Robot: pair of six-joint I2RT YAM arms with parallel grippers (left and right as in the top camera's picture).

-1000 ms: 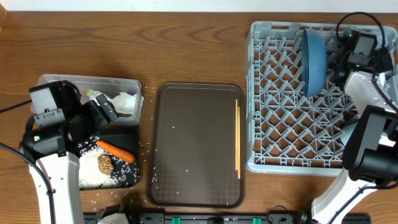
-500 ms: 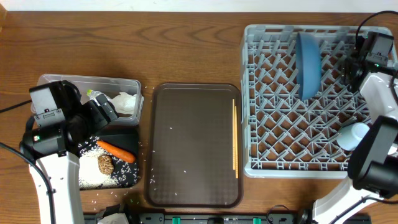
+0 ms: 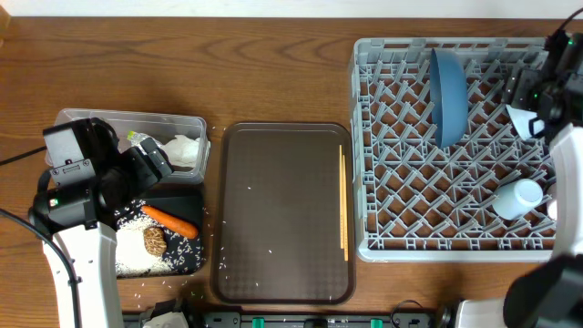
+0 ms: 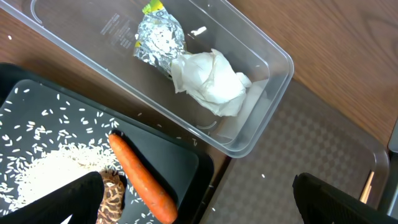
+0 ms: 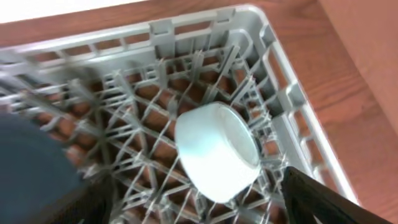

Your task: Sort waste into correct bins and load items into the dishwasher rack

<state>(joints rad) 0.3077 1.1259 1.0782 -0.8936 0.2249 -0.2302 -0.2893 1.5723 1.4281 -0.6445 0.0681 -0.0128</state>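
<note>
Rack shifted leftward, blue plate upright inside; left pincer, right pincer released.

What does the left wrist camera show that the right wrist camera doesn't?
Only left wrist: the clear tub holding the napkin and wrapper, the black tray with carrot, brown lump and rice, and a corner of the brown tray. Only right wrist: the grey rack with the white bowl and a blurred blue plate. Both: the wooden table.
</note>
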